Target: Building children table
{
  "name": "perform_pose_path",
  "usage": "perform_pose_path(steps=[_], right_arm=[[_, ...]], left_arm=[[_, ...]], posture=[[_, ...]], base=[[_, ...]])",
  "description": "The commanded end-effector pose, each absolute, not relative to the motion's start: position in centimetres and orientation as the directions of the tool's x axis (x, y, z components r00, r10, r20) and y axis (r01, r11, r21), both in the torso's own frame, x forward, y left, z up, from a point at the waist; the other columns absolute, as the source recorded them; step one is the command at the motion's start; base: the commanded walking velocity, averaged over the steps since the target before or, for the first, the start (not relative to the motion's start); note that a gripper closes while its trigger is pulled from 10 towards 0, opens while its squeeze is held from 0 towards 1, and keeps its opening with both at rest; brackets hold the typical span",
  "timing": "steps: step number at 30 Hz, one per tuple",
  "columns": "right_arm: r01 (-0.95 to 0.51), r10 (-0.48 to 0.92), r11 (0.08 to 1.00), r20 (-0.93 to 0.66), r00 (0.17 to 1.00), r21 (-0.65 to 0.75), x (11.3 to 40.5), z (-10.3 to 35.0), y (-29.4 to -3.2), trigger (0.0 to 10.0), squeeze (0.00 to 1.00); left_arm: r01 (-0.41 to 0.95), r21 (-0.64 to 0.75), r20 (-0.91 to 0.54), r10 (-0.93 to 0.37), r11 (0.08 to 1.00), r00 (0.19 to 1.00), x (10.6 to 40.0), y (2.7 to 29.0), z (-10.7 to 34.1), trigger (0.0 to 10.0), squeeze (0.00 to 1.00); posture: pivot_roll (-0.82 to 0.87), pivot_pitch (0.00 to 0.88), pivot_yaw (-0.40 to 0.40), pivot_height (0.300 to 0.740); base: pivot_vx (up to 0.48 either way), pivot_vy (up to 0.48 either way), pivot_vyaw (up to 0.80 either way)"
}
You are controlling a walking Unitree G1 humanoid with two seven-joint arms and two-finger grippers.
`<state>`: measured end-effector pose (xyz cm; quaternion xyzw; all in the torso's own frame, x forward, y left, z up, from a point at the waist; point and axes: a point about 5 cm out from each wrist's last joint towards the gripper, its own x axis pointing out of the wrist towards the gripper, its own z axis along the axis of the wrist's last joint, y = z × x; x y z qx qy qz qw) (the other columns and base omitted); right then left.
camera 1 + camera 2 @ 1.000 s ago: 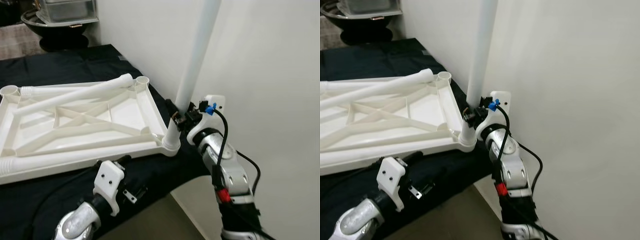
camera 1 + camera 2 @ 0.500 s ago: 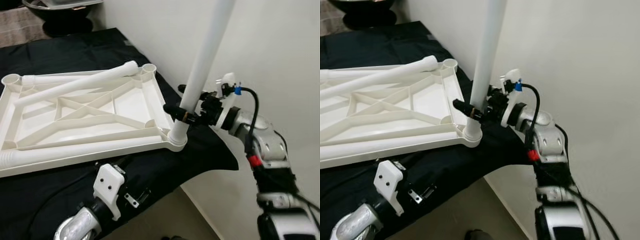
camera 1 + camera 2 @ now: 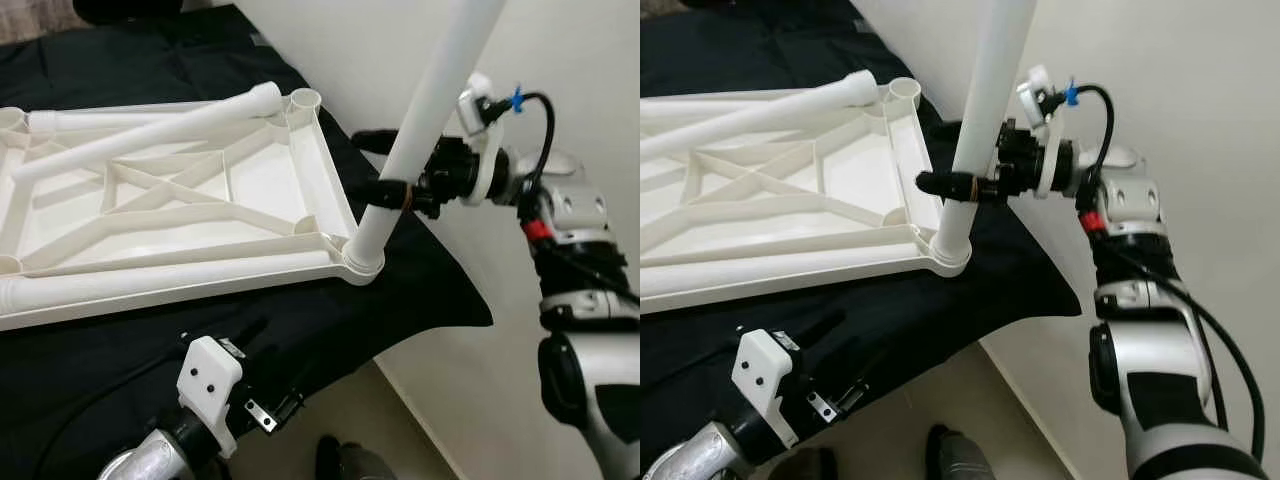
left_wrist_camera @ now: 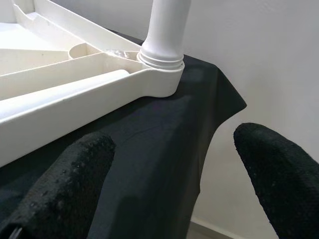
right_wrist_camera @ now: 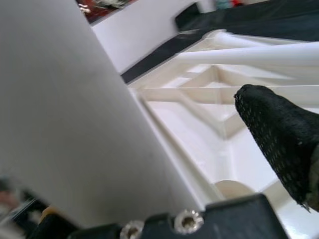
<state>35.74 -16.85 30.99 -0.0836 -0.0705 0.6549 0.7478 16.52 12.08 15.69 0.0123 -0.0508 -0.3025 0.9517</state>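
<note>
Biggest worry here is the near right corner. The upside-down tabletop [image 3: 180, 215] lies on the black-draped surface [image 3: 120, 340] with that corner close to the cloth's edge, so any sideways shove on the leg could walk the whole panel toward the drop.

Going left to right: the left hand [image 4: 164, 174] hovers low in front of the surface with its fingers spread wide, holding nothing, so as far as I can see nothing is bracing the panel. Inside the ribbed underside of the tabletop, which works like a shallow tray, two loose legs [image 3: 150, 130] lie along the far side and another loose leg [image 3: 170, 278] lies along the near rail. They'd probably roll or slide if the panel tips. The far right corner socket [image 3: 306, 100] is open and empty.

Then the standing leg [image 3: 420, 130] sits in the near right socket, leaning a little. The right hand [image 3: 398, 192] is clamped around it well above the socket. If the leg goes in crooked, my guess is it jams or cross-threads instead of seating.
</note>
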Motion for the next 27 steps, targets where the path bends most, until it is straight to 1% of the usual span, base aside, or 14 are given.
perform_pose_path(steps=[1,3,4,5,6,7,8,14,20,21,22,24,26,27], right_arm=[[-0.973,0.996,0.084,0.029,0.080,-0.215,35.5,31.9,-17.6,9.8,0.00],[-0.973,0.996,0.084,0.029,0.080,-0.215,35.5,31.9,-17.6,9.8,0.00],[-0.975,0.997,0.064,0.046,0.056,-0.214,35.4,32.5,-17.7,5.8,0.00],[-0.975,0.997,0.064,0.046,0.056,-0.214,35.4,32.5,-17.7,5.8,0.00],[-0.975,0.998,0.052,0.055,0.041,-0.218,35.4,33.0,-17.7,0.6,0.00],[-0.975,0.998,0.052,0.055,0.041,-0.218,35.4,33.0,-17.7,0.6,0.00],[-0.977,0.997,0.039,0.073,0.024,-0.212,35.3,33.5,-17.7,0.0,0.00],[-0.975,0.996,0.028,0.083,0.010,-0.219,35.3,34.5,-17.8,0.0,0.00],[-0.959,0.998,0.059,0.046,0.048,-0.276,35.4,34.7,-18.3,0.0,0.00],[-0.938,0.992,0.117,-0.012,0.128,-0.325,35.4,34.4,-18.9,0.0,0.00],[-0.938,0.992,0.117,-0.012,0.128,-0.325,35.4,34.4,-18.9,0.0,0.00],[-0.858,0.889,0.372,-0.129,0.439,-0.354,35.1,32.1,-20.6,0.0,0.00],[-0.858,0.889,0.372,-0.129,0.439,-0.354,35.1,32.1,-20.6,0.0,0.00],[-0.808,0.820,0.467,-0.166,0.548,-0.358,34.8,30.9,-21.1,0.0,0.00]], left_arm=[[0.581,0.039,0.066,-0.583,0.813,0.810,16.1,12.1,15.5,10.0,0.00],[0.581,0.039,0.066,-0.583,0.813,0.810,16.1,12.1,15.5,10.0,0.00],[0.583,0.036,0.064,-0.584,0.812,0.809,16.0,12.1,15.6,10.0,0.00],[0.583,0.036,0.064,-0.584,0.812,0.809,16.0,12.1,15.6,10.0,0.00],[0.585,0.033,0.062,-0.586,0.810,0.808,15.9,12.1,15.7,10.0,0.00],[0.585,0.033,0.062,-0.586,0.810,0.808,15.9,12.1,15.7,10.0,0.00],[0.587,0.030,0.060,-0.588,0.809,0.807,15.8,12.1,15.8,10.0,0.00],[0.589,0.025,0.053,-0.590,0.808,0.806,15.8,12.1,15.9,10.0,0.00],[0.588,0.024,0.051,-0.589,0.808,0.807,16.1,12.1,15.8,10.0,0.00],[0.588,0.023,0.054,-0.588,0.809,0.807,16.3,12.0,15.7,10.0,0.00],[0.588,0.023,0.054,-0.588,0.809,0.807,16.3,12.0,15.7,10.0,0.00],[0.585,0.024,0.060,-0.586,0.810,0.808,16.8,11.7,15.2,10.0,0.00],[0.585,0.024,0.060,-0.586,0.810,0.808,16.8,11.7,15.2,10.0,0.00],[0.585,0.024,0.061,-0.585,0.811,0.809,16.9,11.6,15.0,10.0,0.00]], posture=[[0.13,0.320,-0.110,0.740],[0.13,0.320,-0.110,0.740],[0.13,0.325,-0.108,0.740],[0.13,0.325,-0.108,0.740],[0.13,0.329,-0.104,0.740],[0.13,0.329,-0.104,0.740],[0.13,0.330,-0.104,0.740],[0.13,0.327,-0.100,0.740],[0.11,0.306,-0.102,0.740],[0.09,0.286,-0.119,0.740],[0.09,0.286,-0.119,0.740],[0.06,0.246,-0.167,0.740],[0.06,0.246,-0.167,0.740],[0.06,0.241,-0.180,0.740]], base=[[0.000,0.000,0.00],[0.000,0.000,0.00],[0.000,0.000,0.00],[0.000,0.000,0.00],[0.000,0.000,0.00],[0.000,0.000,0.00],[0.000,0.000,0.00],[0.000,0.000,0.00],[0.000,0.000,0.00],[0.000,0.000,0.00],[0.000,0.000,0.00],[0.000,0.000,0.00],[0.000,0.000,0.00],[0.000,0.000,0.00]])
